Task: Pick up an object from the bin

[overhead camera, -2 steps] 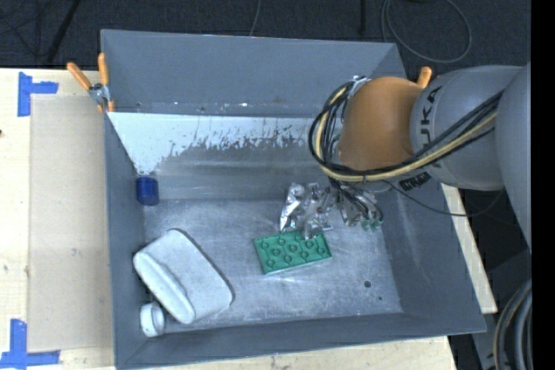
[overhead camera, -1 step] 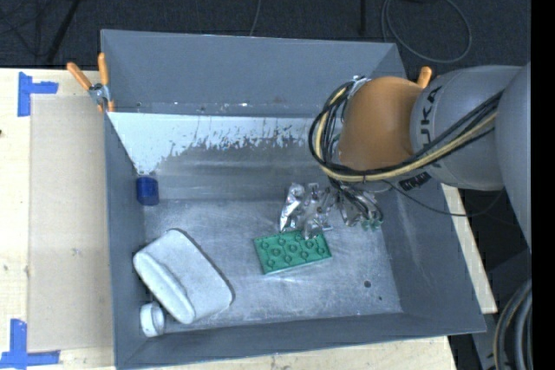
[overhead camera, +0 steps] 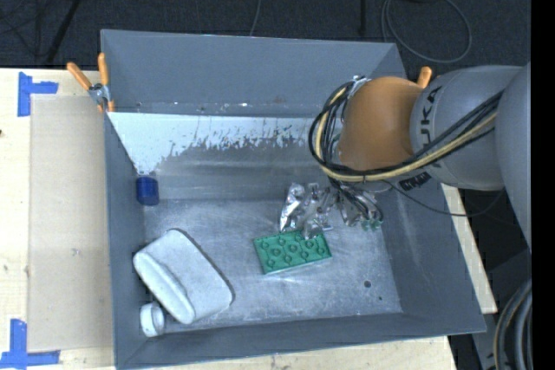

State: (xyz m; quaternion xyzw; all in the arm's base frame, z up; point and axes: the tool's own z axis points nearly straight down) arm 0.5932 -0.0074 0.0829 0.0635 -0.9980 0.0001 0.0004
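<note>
The grey metal bin (overhead camera: 243, 82) has sloping walls and a scuffed, pale-streaked floor. The arm (overhead camera: 468, 130) reaches in from the right, a broad grey body with an orange cover (overhead camera: 377, 121) at the wrist and dark cables (overhead camera: 323, 134) looped round it.

Of the loose things, the largest is a pale grey oblong case (overhead camera: 182, 275) with rounded corners. It lies flat and aslant in the lower left part of the floor.

Next in size is a green studded plate (overhead camera: 293, 253), a flat building-brick piece lying near the middle of the floor, turned a little off square with the walls.

The end effector (overhead camera: 303, 219), a cluster of bright metal parts, hangs low over the plate's far edge, at or just above it. I cannot tell whether they touch, nor whether the end effector is open or closed. Nothing can be seen gripped in it.

A small blue cylinder (overhead camera: 146, 190) stands by the left wall, well apart from the plate.

There is also a white round cap (overhead camera: 152, 321) in the near left corner, just beside the lower end of the case.
</note>
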